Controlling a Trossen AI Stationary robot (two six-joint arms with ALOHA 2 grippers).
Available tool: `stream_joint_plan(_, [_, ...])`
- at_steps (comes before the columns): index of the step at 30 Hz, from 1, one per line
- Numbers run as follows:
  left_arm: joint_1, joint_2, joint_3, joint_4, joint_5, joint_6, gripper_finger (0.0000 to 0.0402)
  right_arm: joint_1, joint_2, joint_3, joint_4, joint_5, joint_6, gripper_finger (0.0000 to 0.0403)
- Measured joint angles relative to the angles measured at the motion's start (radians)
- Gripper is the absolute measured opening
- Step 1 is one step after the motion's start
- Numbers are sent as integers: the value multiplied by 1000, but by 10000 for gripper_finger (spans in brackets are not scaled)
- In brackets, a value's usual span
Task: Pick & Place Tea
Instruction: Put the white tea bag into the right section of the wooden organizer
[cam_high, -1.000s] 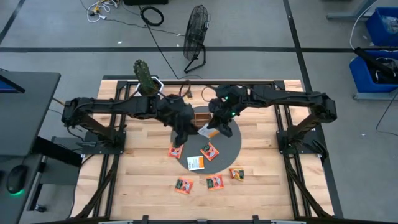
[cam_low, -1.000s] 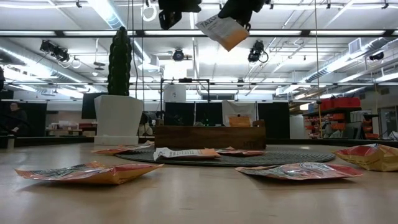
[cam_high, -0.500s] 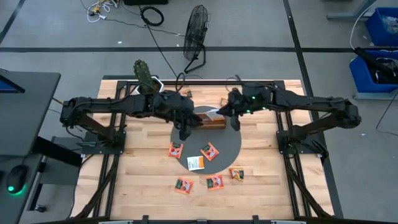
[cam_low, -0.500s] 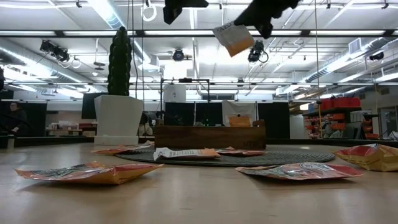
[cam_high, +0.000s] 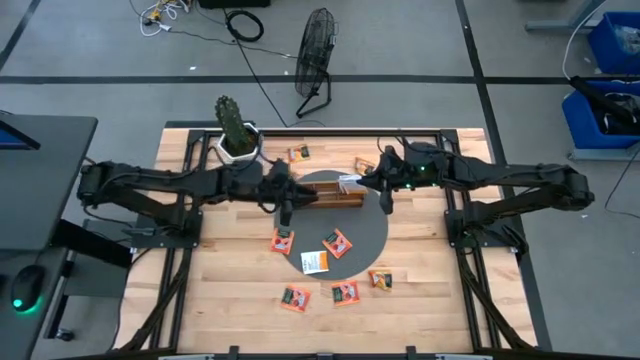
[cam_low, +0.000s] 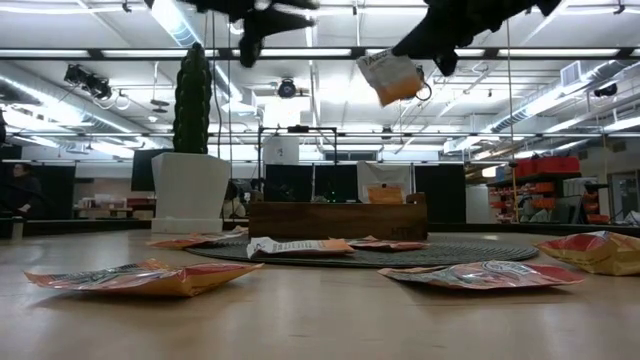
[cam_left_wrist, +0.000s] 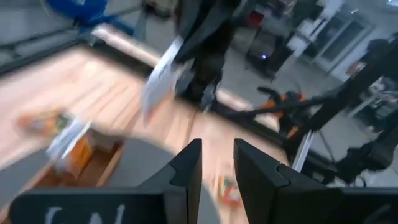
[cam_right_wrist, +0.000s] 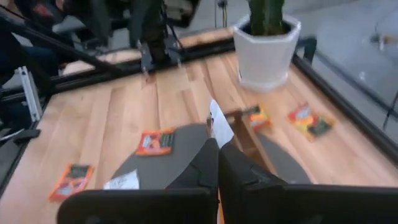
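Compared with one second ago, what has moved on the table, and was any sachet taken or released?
The right gripper, shut on a white-and-orange tea sachet, carried it from over the grey mat back toward the wooden tray. The left gripper stayed beside the tray, holding nothing. No sachet was taken or released. The sachets lying on the table, the tray and the potted cactus stayed put.

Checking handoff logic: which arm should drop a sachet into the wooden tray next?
Right. The right gripper already pinches a tea sachet above the wooden tray; the left gripper hangs beside the tray, its fingers parted and empty.
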Motion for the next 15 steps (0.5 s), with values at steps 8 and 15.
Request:
stream_joint_plan(8, [-4, -181, -156, -8, -79, 23, 96, -11, -1, -145, 120, -76, -44, 0])
stream_joint_plan(15, [13, -318, -264, -20, -82, 98, 96, -19, 25, -197, 165, -39, -113, 0])
